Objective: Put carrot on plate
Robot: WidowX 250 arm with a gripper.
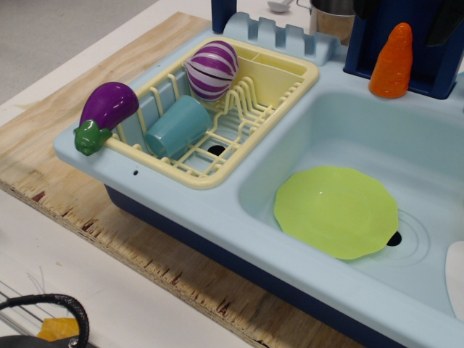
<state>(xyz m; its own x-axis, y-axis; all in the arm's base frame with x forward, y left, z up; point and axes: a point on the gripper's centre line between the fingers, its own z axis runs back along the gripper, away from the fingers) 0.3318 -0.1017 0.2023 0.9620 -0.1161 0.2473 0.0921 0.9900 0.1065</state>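
Note:
The orange carrot (391, 64) stands upright, tip up, on the back ledge of the light-blue toy sink (341, 116), against a dark-blue back panel. The lime-green plate (336, 210) lies flat in the sink basin, in front of and below the carrot. My gripper (404, 11) is cut off by the top edge. Its two dark fingers (444, 25) stand wide apart, one on each side of the carrot's tip, and touch nothing. It is open and empty.
A yellow dish rack (217, 156) fills the sink's left half and holds a teal cup (176, 127) and a purple-striped ball-shaped toy (212, 69). A purple eggplant (105, 112) rests on the left corner. A metal pot (335, 18) stands behind. The drain (394, 239) lies beside the plate.

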